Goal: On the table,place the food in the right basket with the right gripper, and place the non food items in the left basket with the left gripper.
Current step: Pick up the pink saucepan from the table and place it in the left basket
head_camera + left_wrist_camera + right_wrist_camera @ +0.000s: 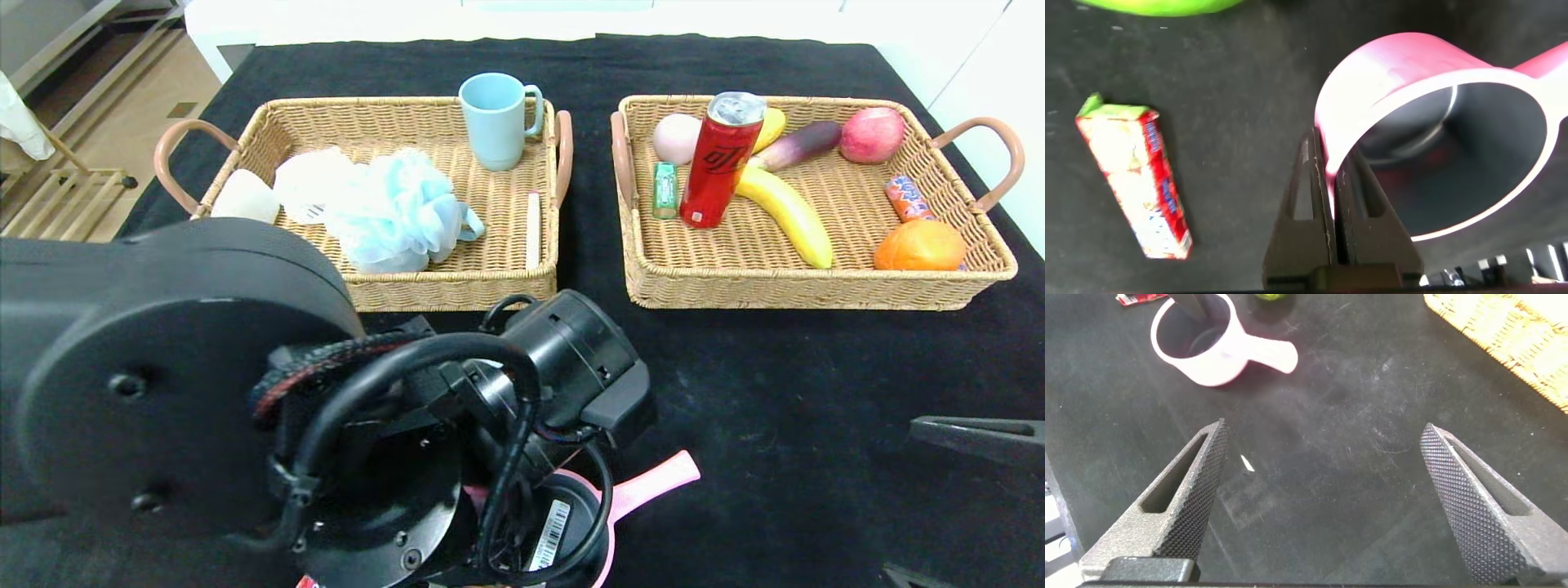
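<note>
Setting: staged indoor test room, probably a robotics lab rather than a lived-in home.

Evidence:
- Counter (816, 408) draped entirely in black cloth, filling most of the frame.
- Two matching wicker baskets at mid-frame: left basket (490, 282) holding household goods, right basket (816, 287) holding food, laid out as sorting props.
- White walls or panels (971, 49) along the top edge and upper right.
- Tan floor (139, 106) at upper left, with a pale wooden rack (57, 196) on it; its type is unclear, being cut off by the frame edge.
- Black robot arm (163, 384) with exposed cabling in the lower left.
</note>
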You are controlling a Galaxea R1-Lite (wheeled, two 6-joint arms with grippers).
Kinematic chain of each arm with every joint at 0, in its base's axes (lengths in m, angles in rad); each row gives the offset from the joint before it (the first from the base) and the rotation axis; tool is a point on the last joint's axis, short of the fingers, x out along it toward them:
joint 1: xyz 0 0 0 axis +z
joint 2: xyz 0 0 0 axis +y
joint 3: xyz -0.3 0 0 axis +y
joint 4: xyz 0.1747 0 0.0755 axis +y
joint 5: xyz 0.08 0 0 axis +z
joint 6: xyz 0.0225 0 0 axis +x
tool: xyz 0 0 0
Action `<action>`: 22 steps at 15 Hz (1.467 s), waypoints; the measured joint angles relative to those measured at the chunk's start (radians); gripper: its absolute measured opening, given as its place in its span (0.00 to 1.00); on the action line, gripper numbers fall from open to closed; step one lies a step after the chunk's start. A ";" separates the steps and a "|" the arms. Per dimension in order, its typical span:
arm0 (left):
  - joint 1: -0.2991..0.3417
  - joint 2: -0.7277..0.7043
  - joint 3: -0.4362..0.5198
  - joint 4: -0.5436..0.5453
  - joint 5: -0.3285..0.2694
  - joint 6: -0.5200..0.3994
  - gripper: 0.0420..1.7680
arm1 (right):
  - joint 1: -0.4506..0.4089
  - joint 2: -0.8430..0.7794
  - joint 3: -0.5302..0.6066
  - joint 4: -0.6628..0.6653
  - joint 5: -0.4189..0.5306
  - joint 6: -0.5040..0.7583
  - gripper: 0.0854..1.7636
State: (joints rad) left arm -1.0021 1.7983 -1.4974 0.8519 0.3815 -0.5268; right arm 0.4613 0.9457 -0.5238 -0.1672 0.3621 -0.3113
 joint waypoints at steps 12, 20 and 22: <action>0.072 -0.294 0.063 0.001 0.011 0.062 0.06 | 0.000 0.022 0.004 0.000 0.000 0.000 0.97; 0.385 -0.464 0.077 -0.194 -0.009 0.172 0.06 | -0.008 0.026 0.001 0.000 0.001 0.000 0.97; 0.449 -0.482 0.077 -0.244 -0.014 0.190 0.06 | -0.008 0.024 0.001 0.000 0.000 0.000 0.97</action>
State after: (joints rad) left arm -0.5536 1.3162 -1.4202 0.6074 0.3674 -0.3370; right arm 0.4536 0.9702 -0.5232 -0.1674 0.3626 -0.3113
